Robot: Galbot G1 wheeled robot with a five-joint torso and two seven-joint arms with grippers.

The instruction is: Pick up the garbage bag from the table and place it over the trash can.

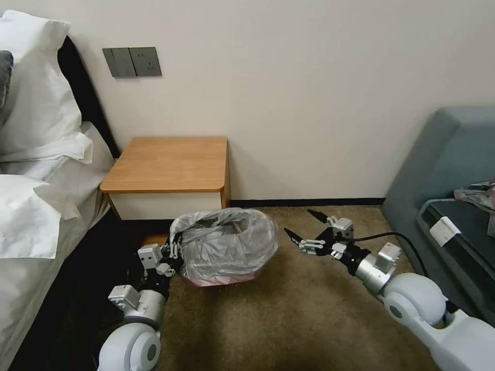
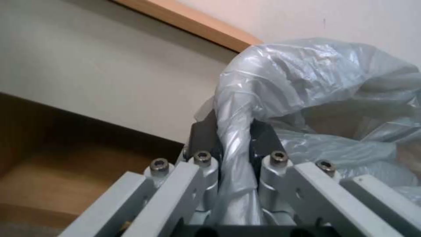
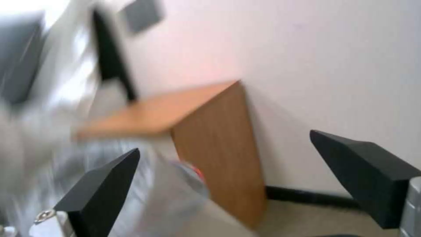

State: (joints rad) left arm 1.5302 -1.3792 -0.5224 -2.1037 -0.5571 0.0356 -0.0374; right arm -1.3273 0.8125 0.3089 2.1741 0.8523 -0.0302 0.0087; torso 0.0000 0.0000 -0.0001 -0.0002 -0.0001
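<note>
The garbage bag (image 1: 227, 245), wrinkled grey film, is draped over the trash can on the carpet in front of the table (image 1: 170, 165). The film hides the can, apart from its pink base low down. My left gripper (image 1: 174, 248) is at the bag's left edge, shut on a twisted strand of film (image 2: 235, 138) between its fingers (image 2: 204, 135). To the right of the bag my right gripper (image 1: 305, 226) is open and apart from it, with dark fingertips (image 3: 105, 187) spread wide and the bag (image 3: 166, 194) beyond them.
A bed with white pillows (image 1: 36, 154) runs along the left, close to my left arm. A grey-blue sofa (image 1: 443, 170) stands at the right, with a patterned cloth bundle (image 1: 477, 193) on it. Brown carpet (image 1: 289, 319) lies open between my arms. A wall socket plate (image 1: 132, 62) hangs above the table.
</note>
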